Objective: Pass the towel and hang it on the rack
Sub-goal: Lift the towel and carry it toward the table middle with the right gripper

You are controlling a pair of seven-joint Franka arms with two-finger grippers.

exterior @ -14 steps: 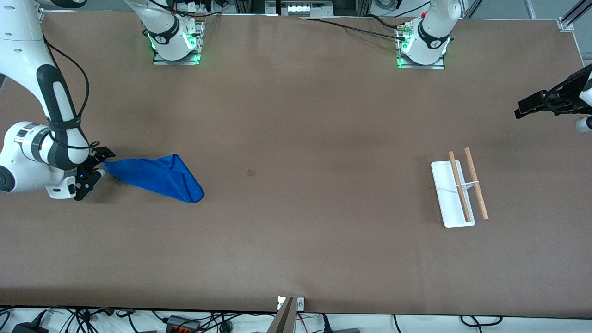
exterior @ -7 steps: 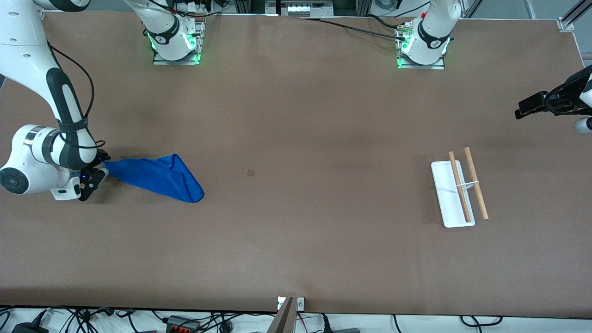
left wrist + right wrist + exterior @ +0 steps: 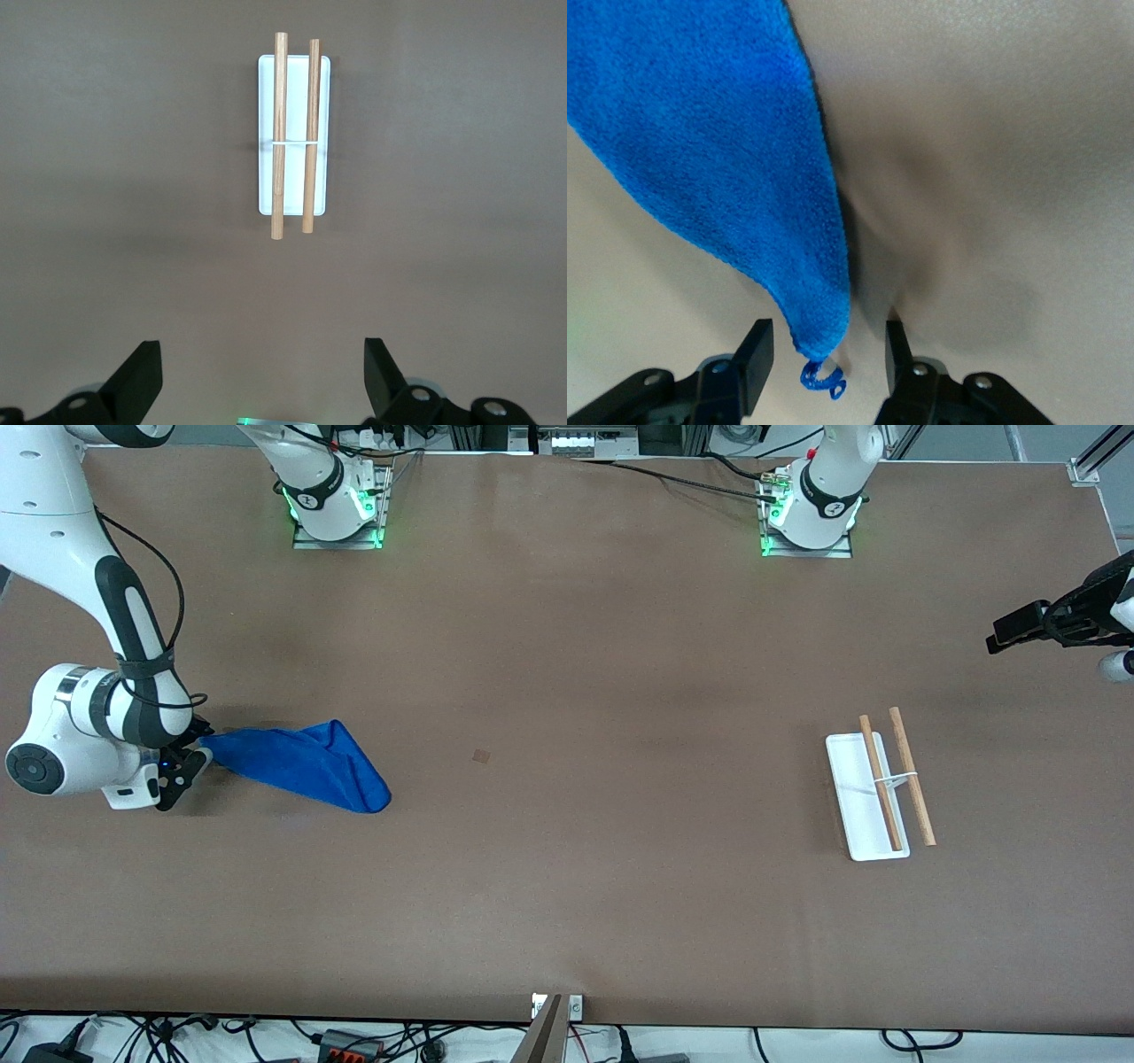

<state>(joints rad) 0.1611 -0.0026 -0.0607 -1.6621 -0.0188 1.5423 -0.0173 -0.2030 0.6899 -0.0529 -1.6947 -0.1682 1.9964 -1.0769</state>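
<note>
The royal-blue towel (image 3: pixel 306 765) lies folded on the table toward the right arm's end. My right gripper (image 3: pixel 188 751) is low at its pointed corner, open, its fingers on either side of that corner. In the right wrist view the towel (image 3: pixel 718 150) tapers to a tip with a small blue loop (image 3: pixel 824 379) between the open gripper's (image 3: pixel 829 354) fingers. The rack (image 3: pixel 873 793), a white tray with two wooden rods, stands toward the left arm's end. My left gripper (image 3: pixel 1019 627) waits open in the air beside the rack; the left wrist view shows the rack (image 3: pixel 294 133) below the left gripper (image 3: pixel 263 381).
A small dark square mark (image 3: pixel 481 756) is on the brown table between towel and rack. The arm bases (image 3: pixel 337 509) stand along the edge farthest from the front camera. Cables hang at the near edge.
My right gripper has moved lower and slightly in toward the towel's corner. The towel, rack and left arm have not moved.
</note>
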